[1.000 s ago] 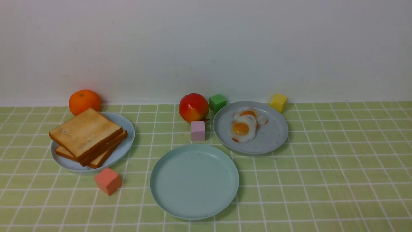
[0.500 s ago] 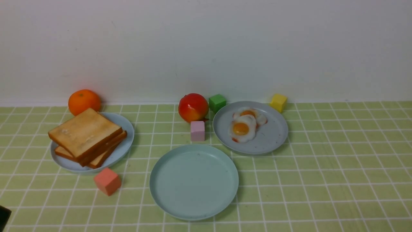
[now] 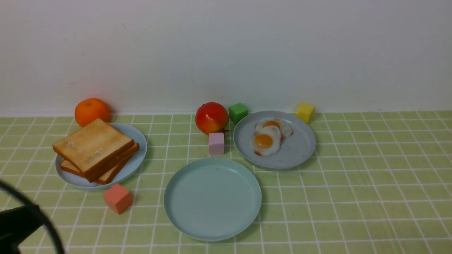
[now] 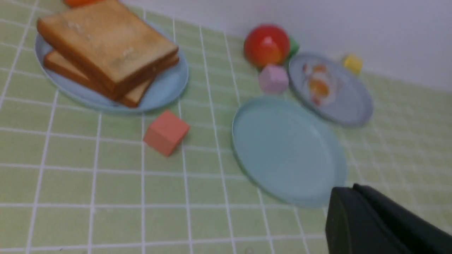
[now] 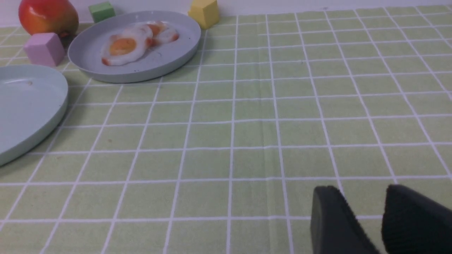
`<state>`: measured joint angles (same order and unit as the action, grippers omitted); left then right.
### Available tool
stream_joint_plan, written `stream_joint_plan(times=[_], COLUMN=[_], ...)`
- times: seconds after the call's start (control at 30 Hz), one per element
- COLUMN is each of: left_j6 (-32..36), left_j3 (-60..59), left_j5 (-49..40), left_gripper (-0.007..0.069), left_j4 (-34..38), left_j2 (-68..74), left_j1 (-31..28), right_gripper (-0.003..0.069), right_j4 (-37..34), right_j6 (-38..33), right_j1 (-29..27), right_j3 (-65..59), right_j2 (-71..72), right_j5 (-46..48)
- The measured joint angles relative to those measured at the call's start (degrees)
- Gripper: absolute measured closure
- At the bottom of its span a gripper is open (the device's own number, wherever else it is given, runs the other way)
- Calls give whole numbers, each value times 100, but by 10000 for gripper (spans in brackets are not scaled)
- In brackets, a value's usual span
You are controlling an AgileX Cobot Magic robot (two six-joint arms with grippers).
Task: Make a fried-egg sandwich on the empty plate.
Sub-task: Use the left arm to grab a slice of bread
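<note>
Toast stacked on blue plate left of mint plate, still bare; eggs on grey plate behind it, rightward. Right gripper jaws parted, holding nothing; left gripper jaws shut.

text: none readable | labels – none | numbers – none

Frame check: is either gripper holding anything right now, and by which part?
Nothing is held. The right gripper has its fingers apart over bare tablecloth; the left gripper shows nothing in it. The toast slices and fried eggs lie untouched.
</note>
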<state>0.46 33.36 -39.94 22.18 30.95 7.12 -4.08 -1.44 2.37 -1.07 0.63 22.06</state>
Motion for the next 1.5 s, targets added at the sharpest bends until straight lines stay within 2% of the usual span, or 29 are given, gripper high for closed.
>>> stream_joint_plan(times=[0.13, 0.17, 0.2, 0.3, 0.33, 0.4, 0.47, 0.53, 0.6, 0.73, 0.77, 0.8, 0.83, 0.87, 0.97, 1.07, 1.23, 1.27, 1.3, 1.33, 1.4, 1.5], left_j6=[123, 122, 134, 138, 146, 151, 151, 151, 151, 110, 117, 176, 184, 228, 242, 315, 614, 729, 756, 791, 834, 1066], left_j3=[875, 917, 1232, 1643, 1682, 1813, 1819, 1842, 1882, 2349, 2379, 2668, 2701, 3018, 3484, 4003, 4549, 4695, 4728, 4768, 4781, 4787], left_j5=[-711, -751, -1009, -1141, -1133, -910, -816, -556, -406, -394, -393, -399, -399, -404, -392, -370, -264, -230, -221, -194, -163, -4], left_gripper=[636, 636, 636, 634, 634, 631, 630, 630, 630, 638, 638, 638, 638, 638, 638, 634, 557, 497, 482, 426, 385, 259], left_j4=[-475, -550, -854, -1205, -1237, -1289, -1289, -1290, -1290, -1292, -1306, -1370, -1389, -1461, -1580, -1774, -2349, -2558, -2630, -2749, -2800, -2996], left_j2=[1218, 1281, 1758, 2432, 2553, 3014, 3113, 3388, 3603, 4349, 4431, 4779, 4873, 5258, 5938, 6530, 7190, 7408, 7474, 7590, 7674, 7930], left_j1=[754, 791, 1056, 1361, 1414, 1565, 1577, 1570, 1510, 1034, 980, 767, 714, 525, 284, 169, 154, 154, 154, 149, 150, 147], right_gripper=[419, 419, 419, 419, 419, 419, 419, 428, 449, 594, 601, 654, 660, 670, 670, 670, 669, 667, 666, 666, 666, 664], right_j4=[0, 0, -134, -970, -1046, -2161, -2340, -2891, -3058, -2879, -2834, -2650, -2609, -2433, -2216, -2144, -2119, -2098, -2080, -2075, -2057, -2051], right_j6=[0, 0, 23, 416, 451, 875, 921, 996, 1008, 401, 353, -33, -123, -442, -924, -1238, -1353, -1358, -1370, -1369, -1369, -1369], right_j1=[0, 0, 0, 0, 0, 0, 0, 0, 0, 185, 208, 287, 298, 313, 347, 565, 915, 1011, 1034, 1042, 1047, 1058], right_j3=[0, 0, -6, -47, -47, -47, -47, -33, 111, 1610, 1698, 2402, 2579, 3248, 4190, 4697, 4816, 4816, 4816, 4816, 4816, 4816], right_j2=[0, 0, 0, 0, 0, 0, 0, 0, 0, -506, -607, -1003, -1186, -1612, -2369, -2899, -3176, -3208, -3206, -3206, -3206, -3206], right_j5=[-15, -15, -111, -460, -495, -1219, -1351, -1718, -1554, 384, 485, 1280, 1473, 2214, 3256, 3710, 3736, 3736, 3736, 3736, 3736, 3748])
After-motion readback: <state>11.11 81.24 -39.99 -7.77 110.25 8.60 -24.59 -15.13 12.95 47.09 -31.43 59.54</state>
